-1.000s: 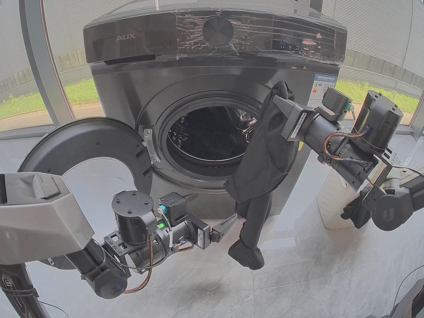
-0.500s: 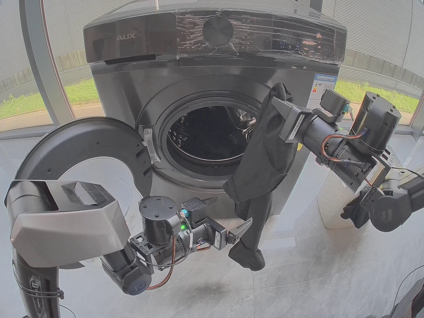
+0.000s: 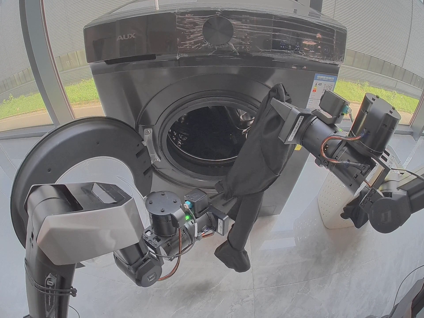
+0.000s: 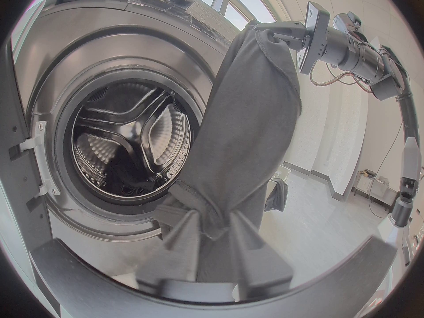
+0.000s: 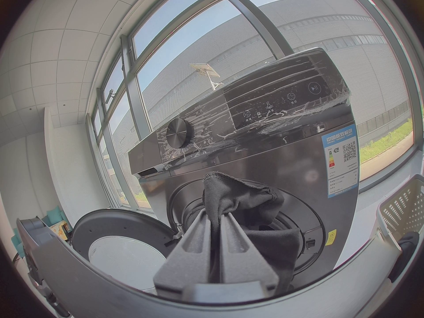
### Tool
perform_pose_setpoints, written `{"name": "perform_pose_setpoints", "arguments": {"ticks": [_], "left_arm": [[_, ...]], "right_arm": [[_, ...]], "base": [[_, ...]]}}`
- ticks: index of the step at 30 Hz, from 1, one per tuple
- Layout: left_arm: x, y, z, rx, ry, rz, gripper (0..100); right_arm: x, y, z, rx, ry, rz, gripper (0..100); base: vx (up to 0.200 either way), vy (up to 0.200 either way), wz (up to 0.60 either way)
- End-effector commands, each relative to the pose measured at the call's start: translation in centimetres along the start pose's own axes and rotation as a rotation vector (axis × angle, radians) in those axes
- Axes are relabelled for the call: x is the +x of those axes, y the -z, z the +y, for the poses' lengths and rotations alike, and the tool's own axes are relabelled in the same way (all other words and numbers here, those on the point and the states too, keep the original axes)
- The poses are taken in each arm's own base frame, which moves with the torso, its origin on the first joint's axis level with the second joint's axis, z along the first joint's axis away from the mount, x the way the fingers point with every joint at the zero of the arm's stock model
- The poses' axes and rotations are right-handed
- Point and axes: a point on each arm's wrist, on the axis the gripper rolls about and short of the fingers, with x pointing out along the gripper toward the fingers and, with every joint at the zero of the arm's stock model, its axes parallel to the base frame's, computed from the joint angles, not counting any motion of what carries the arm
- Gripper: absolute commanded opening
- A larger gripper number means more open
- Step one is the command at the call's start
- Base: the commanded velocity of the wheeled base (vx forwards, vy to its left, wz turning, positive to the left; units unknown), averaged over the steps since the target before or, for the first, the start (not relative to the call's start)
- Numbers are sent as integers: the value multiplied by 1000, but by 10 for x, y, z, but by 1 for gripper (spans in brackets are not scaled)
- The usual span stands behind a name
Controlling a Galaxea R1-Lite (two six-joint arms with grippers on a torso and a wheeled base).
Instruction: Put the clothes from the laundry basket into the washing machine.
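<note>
A long black garment [image 3: 260, 155] hangs in front of the washing machine [image 3: 212, 45], just right of its open drum [image 3: 207, 133]. My right gripper [image 3: 276, 99] is shut on the garment's top edge [image 5: 238, 195], level with the upper right of the drum opening. The cloth's tail nearly reaches the floor. My left gripper [image 3: 227, 210] is low in front of the machine, at the garment's lower part. Its fingers [image 4: 190, 239] stand apart with a bunched fold of the garment [image 4: 251, 124] between them. Some dark laundry lies inside the drum [image 4: 128, 138].
The round door [image 3: 84, 151] is swung wide open to the left of the machine. A white laundry basket [image 3: 335, 199] stands on the floor to the right, behind my right arm, with a dark cloth [image 3: 355, 213] over its edge. Tiled floor lies in front.
My left arm has swung right and forward, bringing its open fingers around the garment's lower part. The hanging tail has shifted slightly left. The right gripper has barely moved.
</note>
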Motion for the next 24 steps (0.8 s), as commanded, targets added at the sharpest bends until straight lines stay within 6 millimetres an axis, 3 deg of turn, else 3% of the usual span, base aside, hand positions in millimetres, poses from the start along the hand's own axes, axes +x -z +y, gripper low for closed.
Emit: {"name": "perform_pose_setpoints", "arguments": {"ticks": [1,6,10,12,16,24], "left_arm": [[1,-1,-3,0,7,-8,0],[1,-8,-4,2,12,-27,0],[-6,-30,-5,5,13,-76,0],[-21,-57,-7,7,11,-127,0],[-41,-79,-14,5,19,-159,0],[-64,-100,-16,5,22,-198,0]], "right_arm": [[0,1,1,1,-2,3,0],[-2,5,0,-1,1,17,0],[-4,9,-3,-4,6,36,0],[-9,20,-7,-10,16,81,0],[-13,26,-10,-15,22,106,0],[-17,33,-12,-17,24,137,0]], "base": [[0,0,0],[0,0,0],[0,0,0],[0,0,0],[0,0,0],[0,0,0]]}}
